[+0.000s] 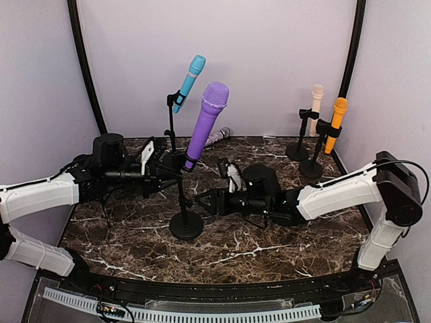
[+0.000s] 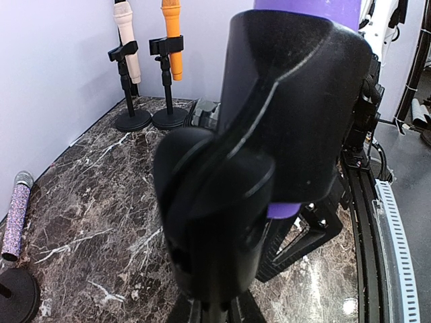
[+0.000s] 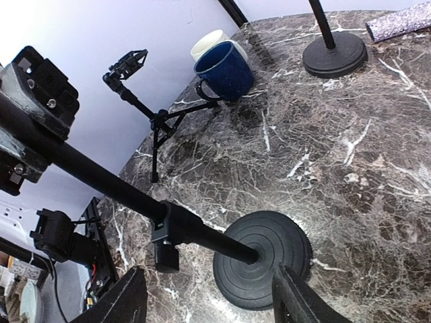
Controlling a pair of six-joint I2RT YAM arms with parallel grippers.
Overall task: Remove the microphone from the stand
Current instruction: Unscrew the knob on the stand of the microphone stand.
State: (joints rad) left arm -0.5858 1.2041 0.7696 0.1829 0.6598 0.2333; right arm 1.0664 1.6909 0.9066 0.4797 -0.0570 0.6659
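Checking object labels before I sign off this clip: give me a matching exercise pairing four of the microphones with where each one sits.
Things:
1. purple microphone
2. blue microphone
3. orange microphone
4. glittery microphone

Places:
A. lying flat on the table
B. clipped in the right-hand stand, beside the cream microphone
C. clipped in the nearest stand
D. clipped in the back stand, left of centre

Pairs: 1-C; 2-D; 3-B; 4-A
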